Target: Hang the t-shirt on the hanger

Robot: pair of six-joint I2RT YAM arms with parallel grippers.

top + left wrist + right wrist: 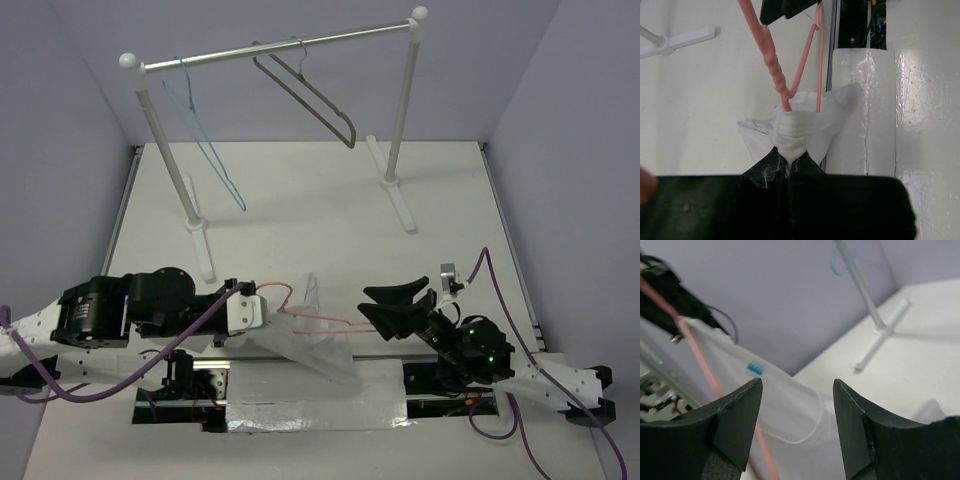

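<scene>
White worktop (320, 220), walled on three sides.

Garment rail (290, 45) stands across the far half. A grey-brown hanger (315, 100) and a light-blue wire hanger (210, 150) hang from it, well apart from each other.

T-shirt (310, 350): white and crumpled, at the near edge of the worktop between the two arms. Its high end is bunched at the left arm. The rest slopes down and to the right, ending just short of the right arm. Long axis runs roughly left to right.

Pink-red wire hanger (772, 65): lies along the same left-right line as the shirt. Its twisted neck is just beyond the left arm's tips and the wire disappears into the gathered cloth there. One thin arm of it reaches on toward the right arm. Which way the hook faces cannot be made out.

Left fingers (840, 200): clenched tight, with a twisted wad of shirt fabric pinched between the tips. Whether the wire is caught in the pinch too cannot be told.

Right fingers (395, 292): spread wide, grasping nothing and touching nothing. Their tips point left at the shirt. In the right wrist view, cloth and pink wire lie just beyond the gap.

Small blue neck label (756, 368) shows on the fabric, close beside the wire.
</scene>
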